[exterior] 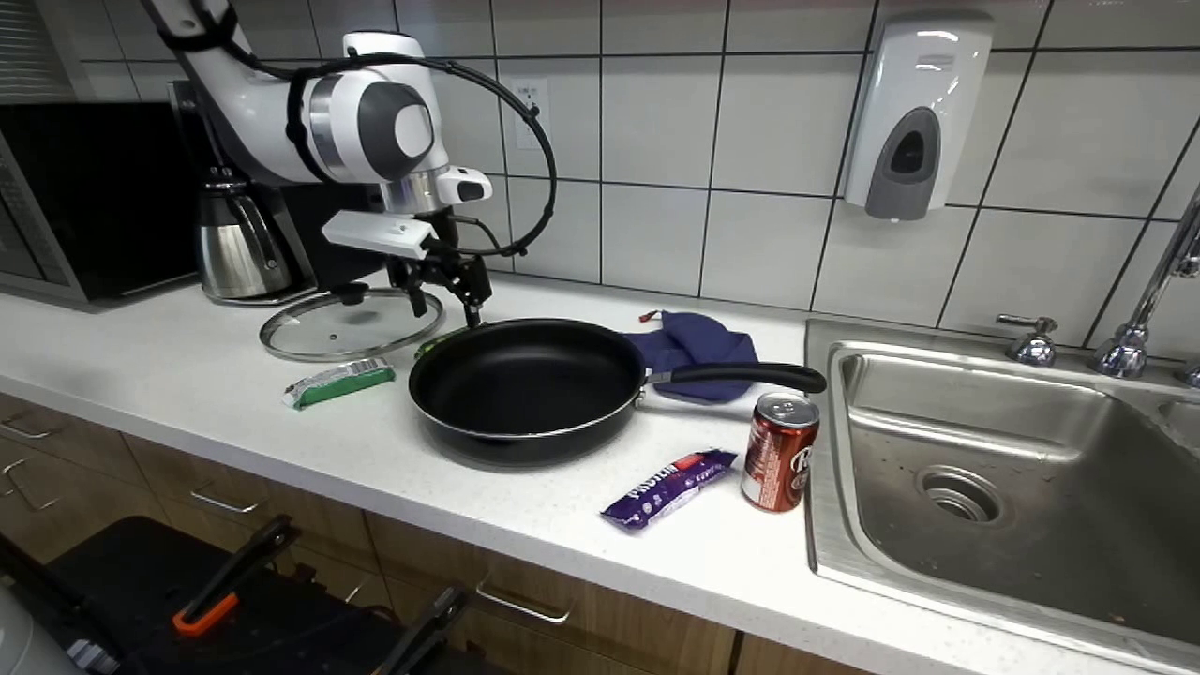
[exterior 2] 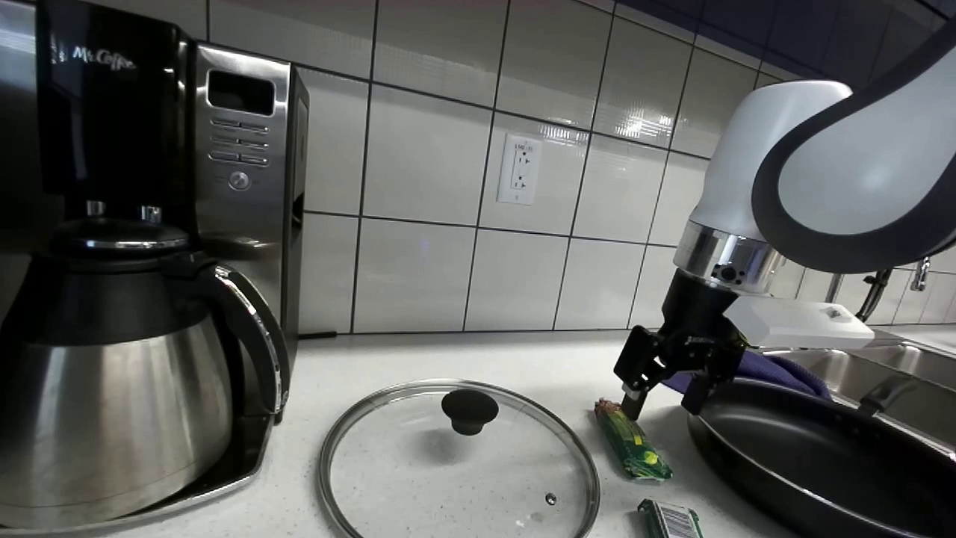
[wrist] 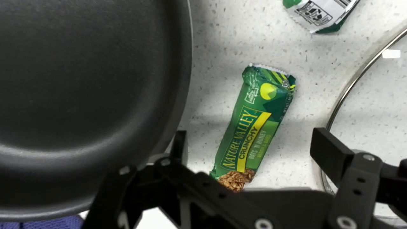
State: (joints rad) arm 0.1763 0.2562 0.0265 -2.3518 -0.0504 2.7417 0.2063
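Observation:
My gripper (wrist: pixel 251 146) is open with nothing between its fingers, and points down above the counter. It also shows in both exterior views (exterior: pixel 445 305) (exterior 2: pixel 663 403). A green Nature Valley granola bar (wrist: pixel 251 127) lies flat on the counter below the gap between the fingers; its lower end is hidden by the gripper. It shows in an exterior view (exterior 2: pixel 631 444) near the fingertips. A black frying pan (wrist: pixel 95 79) stands beside the bar on one side. A glass lid (exterior 2: pixel 463 478) with a black knob lies on the other side. A second green-and-white wrapped bar (exterior: pixel 339 382) lies near the lid.
In an exterior view a dark blue cloth (exterior: pixel 694 352) lies behind the pan handle. A purple protein bar (exterior: pixel 668 487) and a red can (exterior: pixel 780 452) stand before the sink (exterior: pixel 830 487). A steel carafe (exterior 2: pixel 134 418) and a microwave (exterior: pixel 103 197) stand beyond the lid.

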